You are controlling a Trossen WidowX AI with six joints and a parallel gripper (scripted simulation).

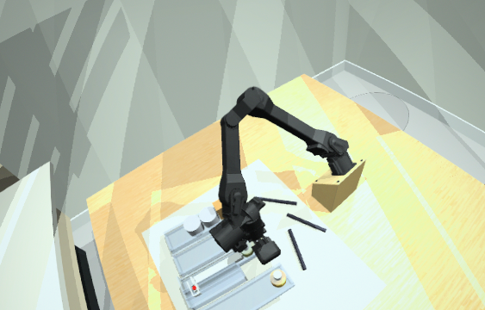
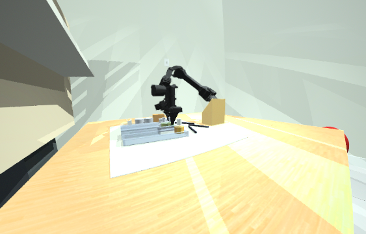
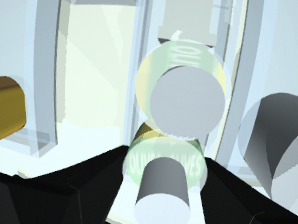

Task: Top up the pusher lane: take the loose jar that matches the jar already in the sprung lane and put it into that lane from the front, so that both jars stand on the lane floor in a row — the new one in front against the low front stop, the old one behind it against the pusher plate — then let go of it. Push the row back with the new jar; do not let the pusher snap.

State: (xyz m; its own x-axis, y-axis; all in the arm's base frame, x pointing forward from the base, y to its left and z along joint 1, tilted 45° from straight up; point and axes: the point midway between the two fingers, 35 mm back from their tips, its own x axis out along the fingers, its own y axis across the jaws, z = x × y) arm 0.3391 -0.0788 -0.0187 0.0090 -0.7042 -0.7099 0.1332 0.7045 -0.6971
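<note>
My gripper (image 3: pixel 165 159) (image 2: pixel 172 122) is shut on a green-labelled olives jar (image 3: pixel 142 162), upright with a narrow grey knob lid. In the wrist view the held jar is close in front of the old jar (image 3: pixel 187 102), which has a green label and a wide grey lid. The old jar stands in the sprung lane (image 3: pixel 227 115), with the pusher plate (image 3: pixel 187 34) behind it. The jars look touching or nearly so. The front stop is hidden, and I cannot tell if the held jar's base rests on the lane floor. In the top view the arm covers most of the lane's front.
An amber jar (image 1: pixel 277 278) (image 2: pixel 179 129) (image 3: pixel 11 107) stands in the outer lane. Two grey jars (image 1: pixel 193 226) (image 1: pixel 208 216) stand in the lane on the other side. A shorter lane (image 1: pixel 222 282) has a red-marked block (image 1: pixel 194 288). Several dark bars (image 1: pixel 297 250) lie before the lanes.
</note>
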